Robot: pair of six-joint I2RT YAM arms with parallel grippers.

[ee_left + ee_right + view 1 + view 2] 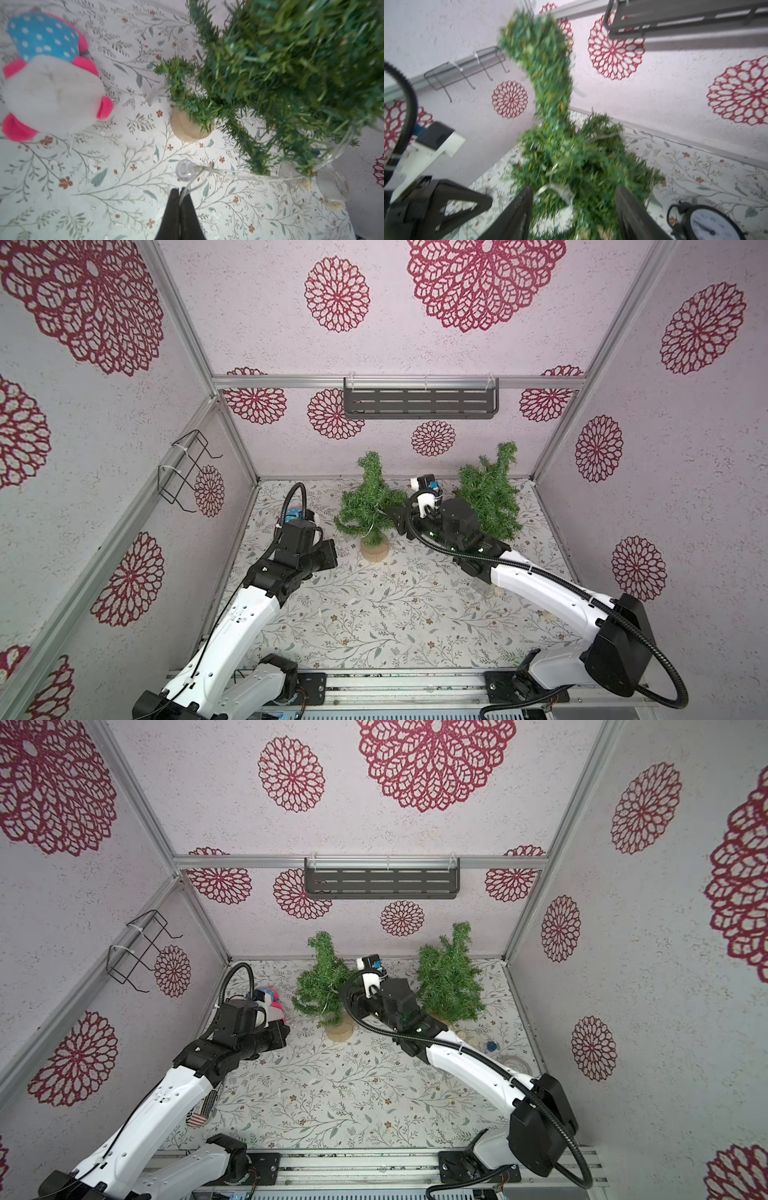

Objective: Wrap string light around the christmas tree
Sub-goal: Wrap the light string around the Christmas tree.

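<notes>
The christmas tree stands on a round wooden base at the back middle of the table; its top curls over. A thin clear string light with a round bulb runs from the tree's lower branches to my left gripper, which is shut on the wire just left of the base. A loop of the wire lies among the branches. My right gripper is open beside the tree's right side, its fingers apart with foliage between them.
A second green tree stands behind the right arm. A blue, pink and white plush toy lies left of the left gripper. A black clock and clear jars sit at the right. A shelf hangs on the back wall.
</notes>
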